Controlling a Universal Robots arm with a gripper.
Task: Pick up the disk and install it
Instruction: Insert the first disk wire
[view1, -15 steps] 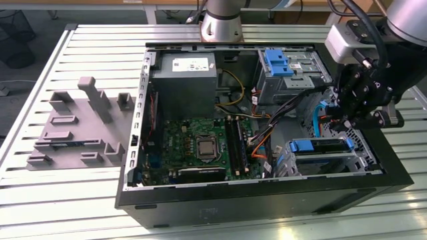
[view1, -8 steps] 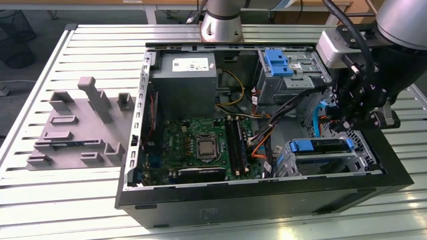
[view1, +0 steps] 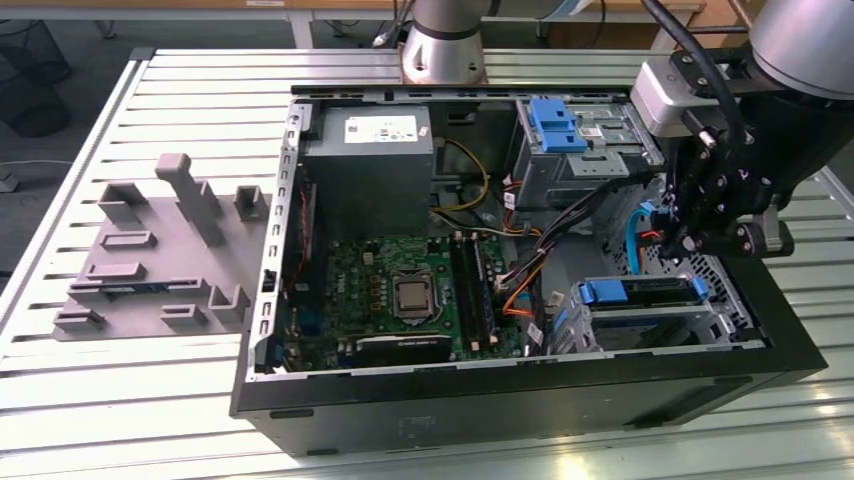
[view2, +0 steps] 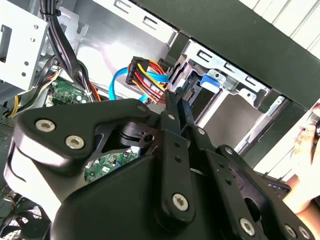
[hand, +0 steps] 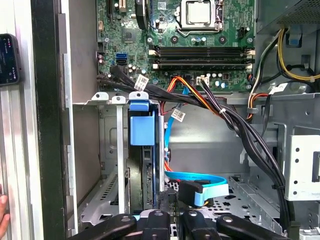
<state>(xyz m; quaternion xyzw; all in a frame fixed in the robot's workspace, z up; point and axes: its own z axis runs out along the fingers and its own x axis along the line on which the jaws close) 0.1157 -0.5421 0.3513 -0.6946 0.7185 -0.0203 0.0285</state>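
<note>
Exterior view: end effector (view1: 687, 240) hovers beside the seated disk (view1: 641, 292).

You will find no legible print. The white sticker (view1: 379, 128) on the grey box (view1: 370, 170), at twelve o'clock of the motherboard (view1: 400, 295), cannot be read.

The disk (view1: 638, 293), blue-framed, sits slotted in the drive cage (view1: 667, 325).
</note>
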